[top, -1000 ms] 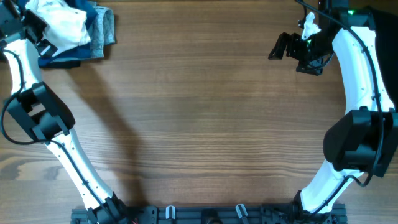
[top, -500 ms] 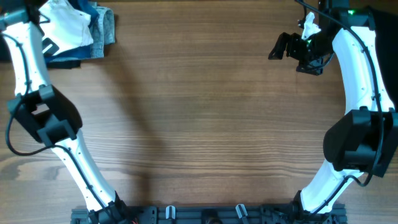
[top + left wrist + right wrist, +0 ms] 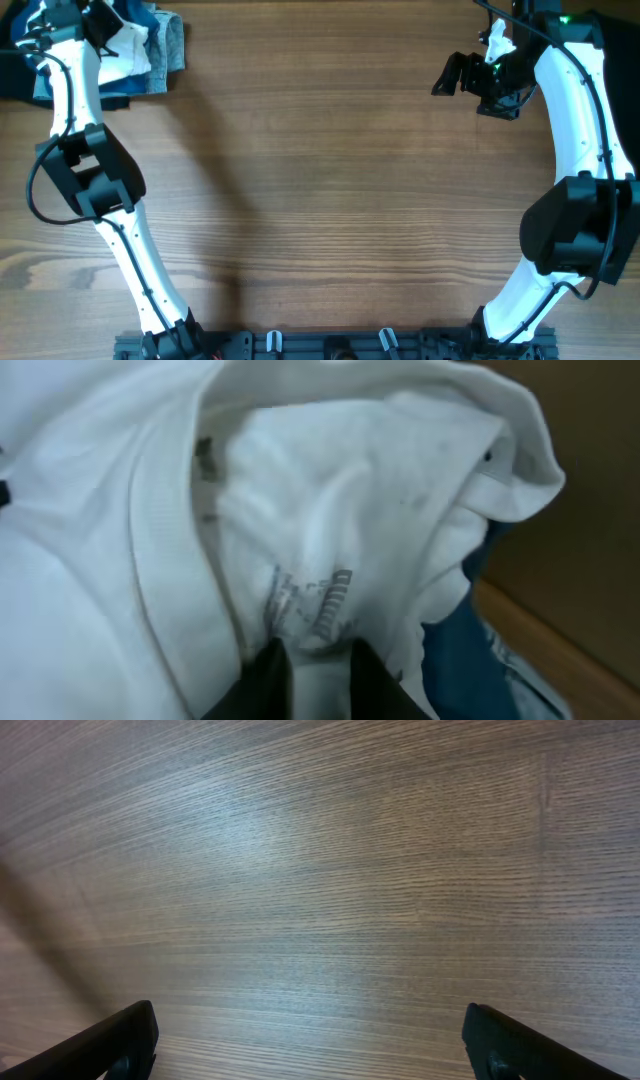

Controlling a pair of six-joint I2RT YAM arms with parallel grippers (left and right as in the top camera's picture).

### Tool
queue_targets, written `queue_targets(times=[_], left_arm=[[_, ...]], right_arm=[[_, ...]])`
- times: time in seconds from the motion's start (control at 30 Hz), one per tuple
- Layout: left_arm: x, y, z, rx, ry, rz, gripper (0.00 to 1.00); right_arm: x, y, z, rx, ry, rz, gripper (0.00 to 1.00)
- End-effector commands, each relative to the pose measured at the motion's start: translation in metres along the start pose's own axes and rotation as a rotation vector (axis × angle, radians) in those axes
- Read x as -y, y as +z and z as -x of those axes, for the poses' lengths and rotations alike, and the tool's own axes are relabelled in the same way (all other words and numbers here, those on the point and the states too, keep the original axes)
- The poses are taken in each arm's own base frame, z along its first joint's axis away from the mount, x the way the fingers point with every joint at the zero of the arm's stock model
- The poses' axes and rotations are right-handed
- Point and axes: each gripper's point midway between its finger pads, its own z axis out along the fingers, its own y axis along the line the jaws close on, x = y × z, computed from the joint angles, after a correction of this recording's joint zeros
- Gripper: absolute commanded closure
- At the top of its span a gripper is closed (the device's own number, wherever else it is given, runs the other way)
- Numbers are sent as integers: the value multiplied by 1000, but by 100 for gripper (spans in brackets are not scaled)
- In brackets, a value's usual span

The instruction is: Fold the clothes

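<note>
Left pincer (image 3: 316,658): two dark fingertips drawn close, white cloth beyond them, not nipped. It is opening over the white short-sleeved T-shirt of thin soft fabric (image 3: 330,530). The fingertips are over a bunched part just below a small grey printed mark; can't tell if that is hem, collar or sleeve. The shirt fills the wrist view, crumpled, w/ edges rolled over. A dark blue garment (image 3: 462,660) lies at its lower right edge, touching and partly under it.

Overhead: the L arm reaches to the far-left corner of the brown wood-grain table (image 3: 330,200), where shirt + blue/grey cloth lie in one heap, white on top. The bold print isn't clear from here.

Right pincer (image 3: 310,1042): fingers spread wide apart, nothing between them, only bare wood below. It hangs at the far-right side, well apart from the heap.

Step, my read: pick-up. The shirt lies in the pile, not gripped or spread, and no fold is made yet.

Next move calls for:
- Grip and lift the shirt and draw it to mid-table w/o dragging the blue garment along.
- Bring the R arm over for a second hold so the cloth can be laid flat.

Risk: thin fabric snags its neighbour, or a one-point grip leaves it bunched.
</note>
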Motion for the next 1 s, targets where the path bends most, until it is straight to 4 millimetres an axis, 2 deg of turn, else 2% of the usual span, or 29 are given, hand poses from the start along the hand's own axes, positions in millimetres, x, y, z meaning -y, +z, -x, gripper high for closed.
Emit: queue_targets(times=[0.0,0.1,0.17,0.23,0.27,0.3,0.43,0.6,0.83,0.97], left_arm=[[-8,20,-24,-46,6,35,66],[0,8,-13,-25,13,22,56],[10,-11,2,1,15,4,34],[25,-35,19,27,20,-32,28],[34,-49,28,42,23,-55,17],[47,-72,40,62,29,-91,0],[81,-140,64,100,48,-175,0],[108,-223,71,111,71,-224,0],[105,-328,28,-40,101,-214,0],[98,-385,7,-91,104,-238,0]], right_arm=[[4,4,2,-2,-9,-14,2],[4,4,2,-1,-8,-14,2],[4,4,2,0,-1,-14,1],[4,3,4,7,-1,-12,1],[3,3,5,12,-2,-9,1],[2,3,7,21,-2,-6,1],[-3,-8,17,64,-14,2,0],[-17,-38,35,158,-48,20,0],[-35,-86,42,298,-102,45,0],[-45,-116,39,380,-127,62,1]])
